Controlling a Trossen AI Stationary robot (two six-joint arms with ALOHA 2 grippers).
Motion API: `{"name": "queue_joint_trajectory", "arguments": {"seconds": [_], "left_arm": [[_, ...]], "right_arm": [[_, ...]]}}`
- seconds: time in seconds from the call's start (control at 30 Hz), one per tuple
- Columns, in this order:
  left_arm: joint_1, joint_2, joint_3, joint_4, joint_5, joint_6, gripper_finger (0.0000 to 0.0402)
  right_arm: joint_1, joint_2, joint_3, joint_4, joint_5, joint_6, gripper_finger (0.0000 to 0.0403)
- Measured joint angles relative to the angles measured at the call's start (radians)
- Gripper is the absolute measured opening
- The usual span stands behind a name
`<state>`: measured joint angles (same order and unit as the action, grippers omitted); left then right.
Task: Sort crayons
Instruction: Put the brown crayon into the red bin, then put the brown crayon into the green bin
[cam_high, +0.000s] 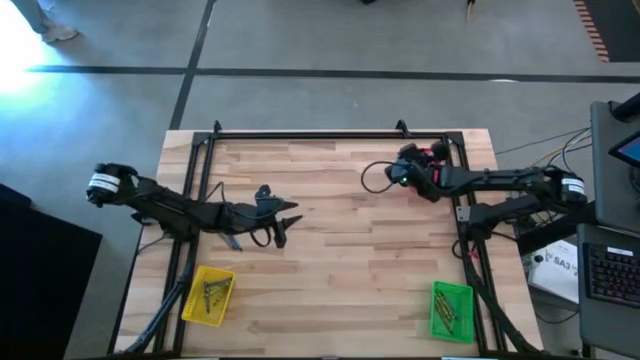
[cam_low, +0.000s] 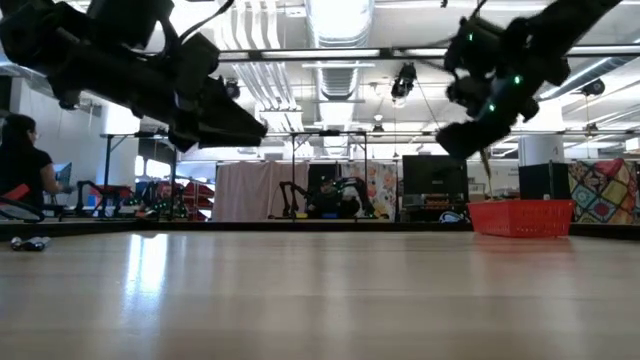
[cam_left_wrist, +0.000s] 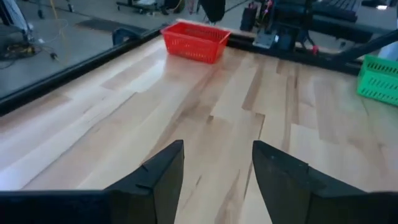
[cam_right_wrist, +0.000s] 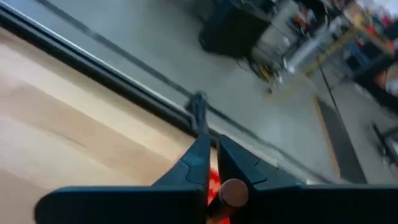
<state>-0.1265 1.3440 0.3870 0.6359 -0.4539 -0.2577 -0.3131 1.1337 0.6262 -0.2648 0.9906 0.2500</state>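
Three trays, red (cam_left_wrist: 196, 41), yellow (cam_high: 209, 296) and green (cam_high: 451, 310); left gripper (cam_left_wrist: 217, 177) released, right gripper (cam_right_wrist: 214, 163) clenched on one brown crayon (cam_right_wrist: 233, 193).

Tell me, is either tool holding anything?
Right tool pinches a brownish crayon near its end, above the red tray. Left tool holds nothing.

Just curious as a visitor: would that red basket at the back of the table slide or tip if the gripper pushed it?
The red basket looks like thin open-mesh plastic, so probably light and easily slid. It sits low and wide on smooth wood, so tipping seems unlikely.
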Motion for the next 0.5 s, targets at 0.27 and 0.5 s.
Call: {"name": "queue_joint_trajectory", "arguments": {"seconds": [0.27,0.5], "left_arm": [[0.0,-0.077,0.061,-0.55,0.002,-0.211,0.0174],[-0.021,-0.124,0.199,-1.152,0.058,-0.468,0.0174]], "right_arm": [[-0.102,-0.019,-0.063,-0.016,-0.064,0.102,0.0113],[-0.099,-0.021,-0.052,0.084,-0.154,0.138,0.0208]]}}
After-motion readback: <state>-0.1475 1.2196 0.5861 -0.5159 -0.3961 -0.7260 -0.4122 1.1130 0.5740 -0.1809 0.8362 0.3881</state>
